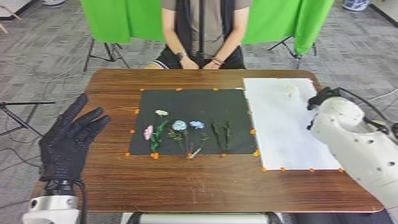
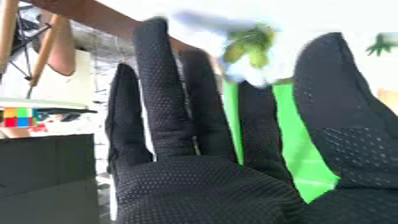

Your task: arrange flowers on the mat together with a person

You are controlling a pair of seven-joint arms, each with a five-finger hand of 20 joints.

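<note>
In the head view my left hand (image 1: pixel 69 142) is open above the table's left edge, away from the flowers. My right hand (image 1: pixel 323 98) is at the far right edge of the white sheet (image 1: pixel 284 135), beside a pale flower (image 1: pixel 291 92) lying there. In the right wrist view my right hand (image 2: pixel 204 187) has straight fingers, holding nothing; a blurred green and white flower (image 2: pixel 251 47) is beyond them. On the black mat (image 1: pixel 200 100) are a white flower (image 1: pixel 162 113), a pink flower (image 1: pixel 148 132), two bluish flowers (image 1: pixel 179 125) and green stems (image 1: pixel 221 136).
Orange tabs line the edges of the mat and sheet on the brown table (image 1: pixel 204 182). A small pale stick (image 1: pixel 195 153) lies at the mat's near edge. Green cloth (image 1: pixel 107 20) hangs behind the table.
</note>
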